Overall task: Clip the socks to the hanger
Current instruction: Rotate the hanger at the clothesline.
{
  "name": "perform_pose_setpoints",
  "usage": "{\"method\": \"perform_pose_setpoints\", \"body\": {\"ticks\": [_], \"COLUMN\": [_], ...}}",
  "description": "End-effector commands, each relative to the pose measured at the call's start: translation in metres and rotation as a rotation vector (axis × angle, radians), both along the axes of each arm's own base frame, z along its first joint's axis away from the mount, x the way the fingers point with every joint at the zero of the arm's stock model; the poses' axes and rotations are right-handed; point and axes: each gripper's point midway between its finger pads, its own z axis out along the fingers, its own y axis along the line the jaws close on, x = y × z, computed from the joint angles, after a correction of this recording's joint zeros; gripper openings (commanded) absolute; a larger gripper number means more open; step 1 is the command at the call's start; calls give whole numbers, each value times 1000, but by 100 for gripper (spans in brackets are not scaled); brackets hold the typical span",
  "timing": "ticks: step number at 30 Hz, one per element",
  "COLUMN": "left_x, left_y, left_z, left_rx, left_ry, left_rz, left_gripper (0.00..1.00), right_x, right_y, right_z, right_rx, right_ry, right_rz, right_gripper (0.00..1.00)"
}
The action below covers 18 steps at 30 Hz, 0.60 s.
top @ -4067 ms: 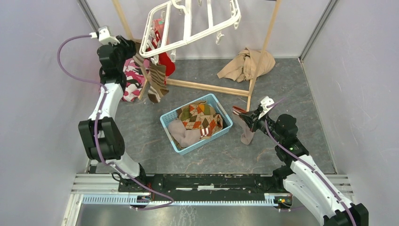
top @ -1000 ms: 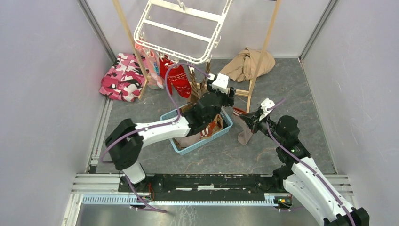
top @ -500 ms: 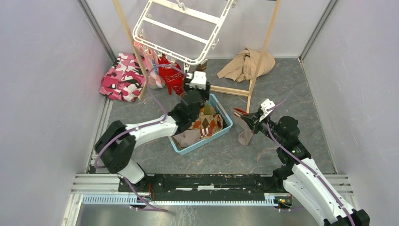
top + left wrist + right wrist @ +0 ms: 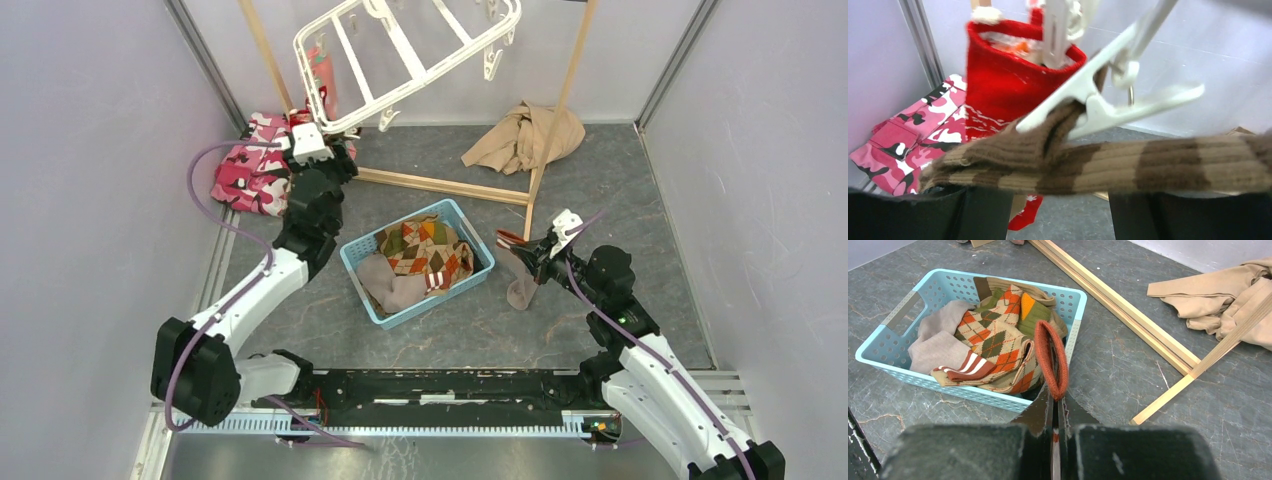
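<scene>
Left gripper (image 4: 1060, 197) now sits at about 10 o'clock from the basket (image 4: 893, 367), just under the left corner of the hanger (image 4: 440, 72). A second ago its arm reached across the basket towards 1 o'clock. The hanger has swung with it and now tilts steeply, its right side lifted. In the wrist view the jaws stand well apart, unclenched, and the brown-striped sock (image 4: 1148, 167) lies across in front of them; whether the fingers touch it I cannot tell. A white clip (image 4: 1098, 100) bites the sock near its cuff, beside the red sock (image 4: 998, 85) hanging from the same frame. The pink camouflage garment (image 4: 245, 175) lies on the floor at 9 o'clock. That bite suggests the striped sock is fastened, so this arm looks free to draw clear. Right gripper (image 4: 1054, 400) has not moved over these seconds: at 3 o'clock from the basket, it is clenched on the rust cuff of a taupe sock (image 4: 520, 285), which dangles below it. That sock is probably the next to go up. The argyle sock (image 4: 430, 250) and others wait in the basket, so much of the job remains.
</scene>
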Motion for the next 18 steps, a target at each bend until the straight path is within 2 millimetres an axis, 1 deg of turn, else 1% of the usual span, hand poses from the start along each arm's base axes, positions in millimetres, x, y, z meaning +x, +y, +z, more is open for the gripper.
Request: {"method": "perform_pose_setpoints", "body": {"ticks": [1, 2, 4, 6, 8, 10, 11, 18], "left_x": [23, 28, 42, 53, 65, 75, 80, 116], "left_y": [17, 24, 38, 43, 54, 58, 63, 70], "left_z": [20, 24, 22, 22, 23, 23, 23, 27], "left_rx": [-84, -101, -131, -160, -185, -207, -218, -253], "left_ry": [-14, -20, -7, 2, 7, 8, 9, 25], "left_rz": [-19, -16, -11, -29, -30, -48, -52, -130], "left_gripper": [69, 69, 69, 69, 69, 69, 69, 69], "right_x": [1, 0, 0, -1, -1, -2, -2, -2], "right_y": [0, 0, 0, 0, 1, 2, 2, 4], "right_z": [16, 16, 16, 16, 17, 18, 18, 19], "right_rx": [15, 15, 13, 14, 14, 15, 15, 14], "right_ry": [-52, -51, -54, -53, -56, -57, -58, -60], "right_rz": [4, 4, 3, 8, 12, 17, 20, 31], "right_gripper": [1, 1, 1, 1, 1, 1, 1, 1]}}
